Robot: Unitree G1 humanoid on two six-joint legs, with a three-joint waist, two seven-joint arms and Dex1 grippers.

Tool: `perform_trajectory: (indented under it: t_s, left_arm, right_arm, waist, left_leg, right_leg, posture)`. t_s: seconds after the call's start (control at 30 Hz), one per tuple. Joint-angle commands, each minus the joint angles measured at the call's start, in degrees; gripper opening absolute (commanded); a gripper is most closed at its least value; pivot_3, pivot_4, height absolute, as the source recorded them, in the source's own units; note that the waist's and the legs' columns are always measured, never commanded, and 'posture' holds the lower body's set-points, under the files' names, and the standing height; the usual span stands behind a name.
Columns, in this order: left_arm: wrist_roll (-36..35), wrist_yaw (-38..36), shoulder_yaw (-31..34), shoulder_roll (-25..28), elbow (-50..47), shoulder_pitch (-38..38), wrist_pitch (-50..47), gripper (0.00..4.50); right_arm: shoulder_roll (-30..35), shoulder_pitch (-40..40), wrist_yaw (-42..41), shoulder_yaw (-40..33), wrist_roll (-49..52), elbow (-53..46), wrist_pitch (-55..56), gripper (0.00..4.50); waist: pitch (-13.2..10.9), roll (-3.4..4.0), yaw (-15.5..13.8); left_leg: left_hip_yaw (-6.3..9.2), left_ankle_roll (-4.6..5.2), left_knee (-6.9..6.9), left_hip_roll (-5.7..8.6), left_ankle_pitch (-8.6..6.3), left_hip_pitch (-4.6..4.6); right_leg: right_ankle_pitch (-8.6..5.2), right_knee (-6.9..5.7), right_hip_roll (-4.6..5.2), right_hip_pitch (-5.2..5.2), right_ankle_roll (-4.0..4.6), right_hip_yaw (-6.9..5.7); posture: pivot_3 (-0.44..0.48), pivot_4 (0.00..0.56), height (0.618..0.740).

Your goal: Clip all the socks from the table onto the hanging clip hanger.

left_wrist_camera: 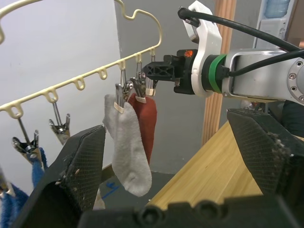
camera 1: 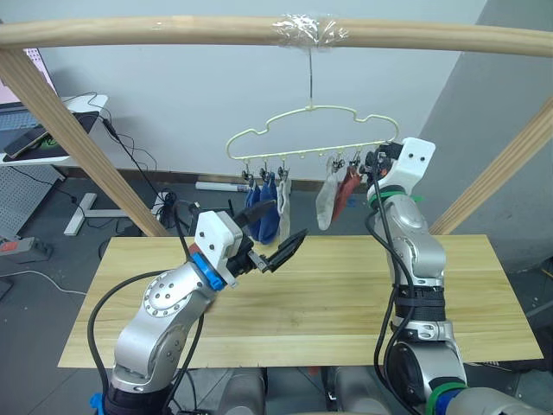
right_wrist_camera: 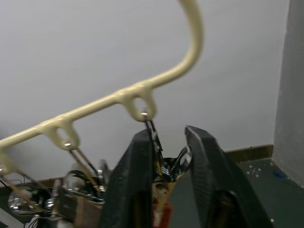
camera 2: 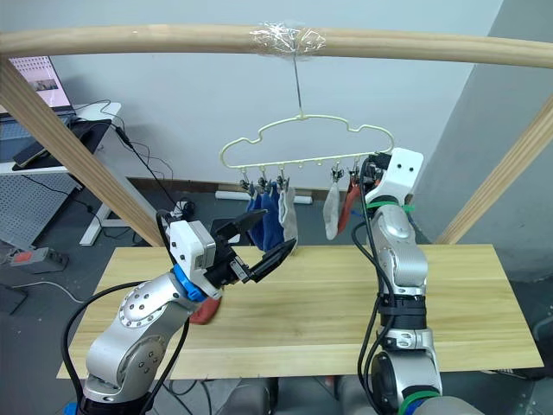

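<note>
On hanger (camera 1: 311, 112), five socks (camera 1: 328, 201), on table (camera 1: 346, 303), one

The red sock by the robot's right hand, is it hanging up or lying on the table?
Hanging up. The red sock dangles from a clip on the clip hanger, beside a grey sock, with the right hand at its clip.

Lab or office corner: desk (camera 1: 82, 104) with laptop (camera 1: 17, 117), trailing cables (camera 1: 138, 160), bare grey floor.
</note>
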State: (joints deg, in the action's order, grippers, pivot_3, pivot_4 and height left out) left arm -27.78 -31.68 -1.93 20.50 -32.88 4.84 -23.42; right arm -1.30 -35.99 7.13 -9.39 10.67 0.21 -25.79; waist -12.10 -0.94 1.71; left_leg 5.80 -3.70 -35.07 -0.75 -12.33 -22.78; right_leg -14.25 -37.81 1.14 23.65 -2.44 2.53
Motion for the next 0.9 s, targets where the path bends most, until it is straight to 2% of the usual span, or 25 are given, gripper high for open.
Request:
perform_trajectory:
  t_s: [0.03, 0.23, 0.43, 0.6, 0.73, 0.9]
  left_arm:
    - [0.22, 0.26, -0.43, -0.27, -0.96, 0.28, 1.22, 4.50]
    - [2.50, 1.47, -0.97, -0.12, 0.66, -1.14, 0.91, 4.50]
    - [7.62, 4.98, 1.00, 0.65, 10.03, -4.03, 1.45, 4.50]
    - [14.02, 6.15, 3.21, 3.01, 23.74, -3.86, 8.05, 4.50]
    - [16.94, 7.67, 5.13, 3.20, 35.53, -0.72, 12.98, 4.50]
    - [20.65, 11.01, 6.05, 2.15, 55.02, 6.63, 20.05, 4.50]
  right_arm:
    - [1.14, -0.86, -0.83, 0.82, -0.82, -0.74, 1.07, 0.10]
    - [5.83, -0.28, -5.87, 3.20, -1.27, -1.75, -2.40, 0.02]
    - [19.88, 1.26, -20.53, 8.66, 0.33, -6.14, -14.57, 0.02]
    - [27.80, 4.26, -29.59, 11.47, 2.69, -12.39, -20.67, 0.02]
    - [30.22, 4.66, -32.93, 10.56, 6.22, -16.97, -26.52, 0.02]
    - [30.53, 3.05, -32.76, 8.48, 8.30, -18.06, -30.99, 0.02]
  waist:
    - [0.00, 0.00, -0.01]
    - [0.00, 0.00, -0.02]
    - [0.00, 0.00, -0.05]
    - [0.01, -0.03, -0.07]
    - [0.02, -0.03, -0.18]
    - [0.04, -0.08, -0.16]
  left_leg:
    - [0.00, 0.00, 0.00, 0.00, 0.00, 0.00]
    - [0.00, 0.00, 0.00, 0.01, 0.00, -0.01]
    - [0.03, 0.01, -0.01, 0.01, 0.00, 0.01]
    - [0.08, 0.01, -0.01, 0.02, 0.00, -0.01]
    - [0.09, 0.01, -0.03, 0.02, 0.00, 0.00]
    - [0.12, 0.01, -0.14, 0.04, 0.00, -0.01]
  right_leg:
    - [0.00, 0.00, 0.00, 0.00, 0.00, 0.00]
    - [0.00, 0.01, 0.00, 0.00, 0.00, 0.00]
    - [-0.03, 0.01, 0.00, -0.01, -0.01, -0.02]
    - [-0.20, 0.06, 0.00, -0.03, -0.18, -0.07]
    - [-0.20, 0.05, 0.01, -0.04, -0.19, -0.08]
    - [-0.18, 0.05, 0.03, -0.12, -0.22, -0.12]
  posture:
    - [0.081, 0.177, 0.740]
    - [0.072, 0.183, 0.740]
    - [0.046, 0.187, 0.740]
    - [0.010, 0.185, 0.740]
    - [0.007, 0.182, 0.740]
    - [-0.021, 0.177, 0.740]
